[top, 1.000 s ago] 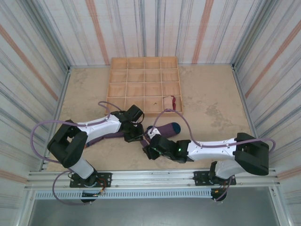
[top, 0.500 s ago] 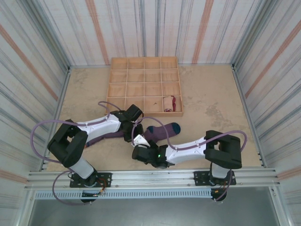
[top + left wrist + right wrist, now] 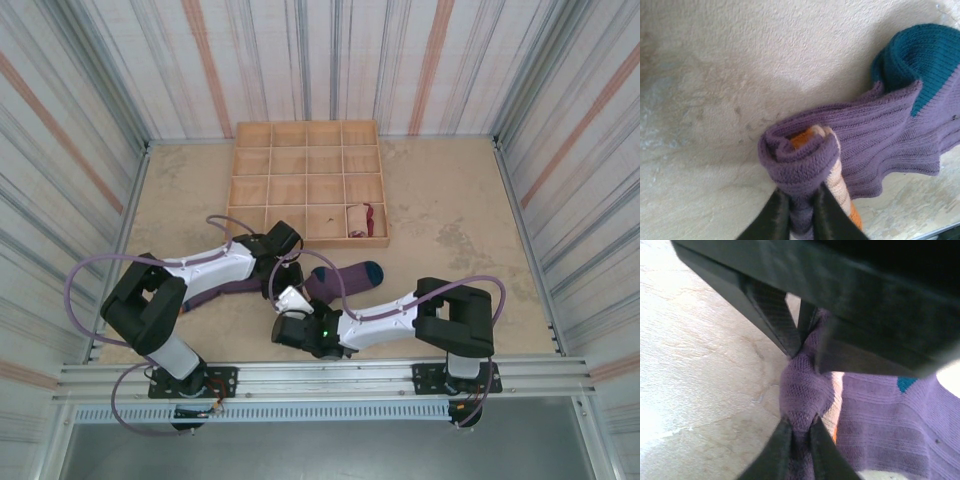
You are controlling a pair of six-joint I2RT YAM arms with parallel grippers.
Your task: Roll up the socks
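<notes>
No text, label, brand, number or sign was readable on the purple sock [image 3: 880, 135] or the wooden tray [image 3: 258, 188].

Both arms bend inward toward the purple sock [image 3: 890, 135]; the left gripper [image 3: 801, 212] and right gripper [image 3: 799, 442] pinch its rolled end from opposite sides.

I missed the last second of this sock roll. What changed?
The right gripper shifted left, its elbow folding in, and closed on the rolled end of the purple ribbed sock with teal toe. The left gripper stayed pinched on that roll; the wooden grid tray and the cream sock in it did not move.
</notes>
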